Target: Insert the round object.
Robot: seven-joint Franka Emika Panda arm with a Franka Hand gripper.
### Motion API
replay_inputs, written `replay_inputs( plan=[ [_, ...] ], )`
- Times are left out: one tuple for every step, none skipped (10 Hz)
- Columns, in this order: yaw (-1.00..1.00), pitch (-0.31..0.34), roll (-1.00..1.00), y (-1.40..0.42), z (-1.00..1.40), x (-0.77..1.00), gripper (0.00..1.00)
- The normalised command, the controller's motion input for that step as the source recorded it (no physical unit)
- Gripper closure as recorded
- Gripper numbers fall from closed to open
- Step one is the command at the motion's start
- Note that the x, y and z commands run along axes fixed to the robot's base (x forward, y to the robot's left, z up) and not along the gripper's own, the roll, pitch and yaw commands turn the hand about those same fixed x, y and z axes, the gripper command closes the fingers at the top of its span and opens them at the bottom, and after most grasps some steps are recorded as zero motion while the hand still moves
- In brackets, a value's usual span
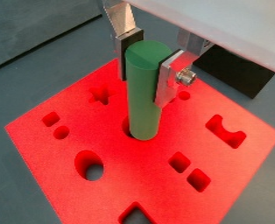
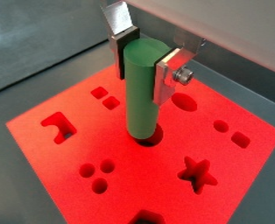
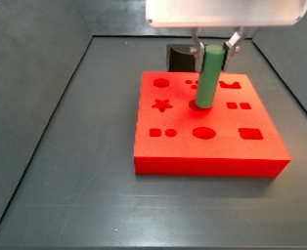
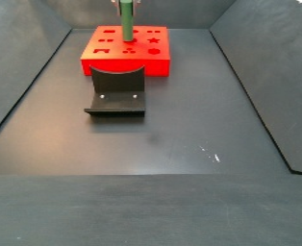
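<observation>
Green peg (image 1: 144,87): plain slim cylinder, upright, top end clamped between tool (image 1: 150,54) fingers. Lower end sits at mouth of round hole in red block (image 2: 239,166); depth of entry not discernible. Vertical in side view (image 3: 210,78).

text: none readable | labels: none | brands: none | numbers: none
</observation>
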Motion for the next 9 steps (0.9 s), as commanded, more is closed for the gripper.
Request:
replay_inputs(
  plan=[
    [-0.14,0.051,0.11,-0.11,-0.21,-0.11,1.00],
    [-0.22,0.027,0.07,-0.03,-0.13,-0.25,1.00],
    [-0.30,0.011,0.04,0.00,-0.09,-0.39,1.00],
    [-0.21,0.000,0.01,0.00,-0.13,-0.21,1.00],
    [-0.03,0.000,0.07,0.00,-0.18,0.00,1.00],
    [0.00,0.019,0.12,0.00,-0.23,0.00,1.00],
    [0.00,0.014,0.08,-0.02,-0.21,0.00,1.00],
    [0.00,0.004,0.14,-0.12,-0.35,0.00,1.00],
    [-0.03,0.000,0.19,-0.22,-0.63,0.00,1.00]
  ],
)
